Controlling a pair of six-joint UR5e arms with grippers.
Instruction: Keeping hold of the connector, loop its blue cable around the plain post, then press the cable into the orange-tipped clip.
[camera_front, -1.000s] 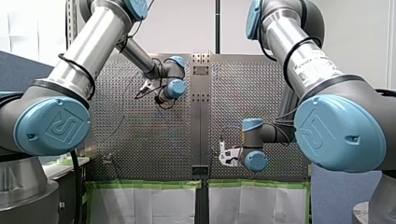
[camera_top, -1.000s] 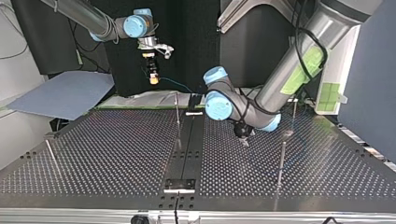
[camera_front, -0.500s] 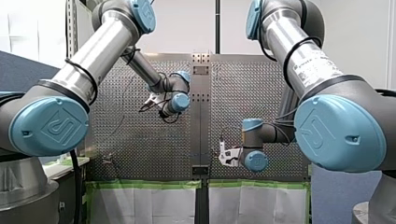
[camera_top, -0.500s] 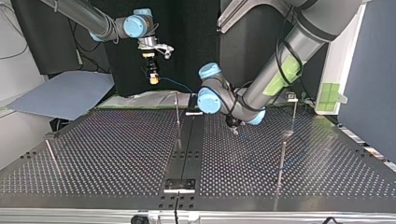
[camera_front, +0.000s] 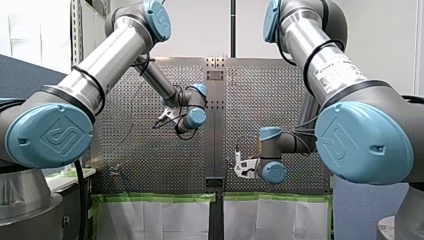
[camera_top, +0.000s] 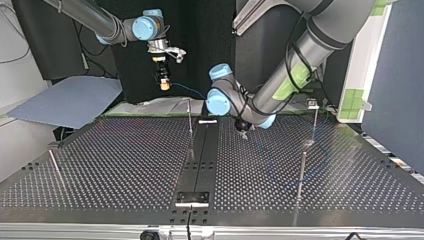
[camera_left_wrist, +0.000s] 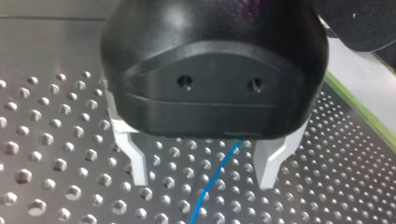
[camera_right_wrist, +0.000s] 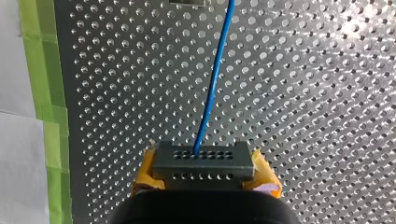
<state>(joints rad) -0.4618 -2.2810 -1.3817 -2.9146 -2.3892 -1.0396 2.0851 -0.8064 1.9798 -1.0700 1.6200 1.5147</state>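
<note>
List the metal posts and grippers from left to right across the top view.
Leaning thin metal post → my right gripper holding the dark grey connector → upright thin metal post near the middle → my left gripper → tall upright metal post at the right.

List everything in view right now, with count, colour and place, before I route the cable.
connector: one, dark grey, between the yellow pads of my right gripper.
blue cable: one, running from the connector out over the table and passing between my left gripper's fingers.
posts: four, thin metal; one mid-table, two at the top view's right, one leaning at its left.
perforated table: one, metal.
green tape: strip along the table edge in the front view.
blue-grey sheet: one, off the table at the top view's left.
left gripper: black, pale fingers, open, low over the table.
right gripper: shut on the connector, raised.
</note>
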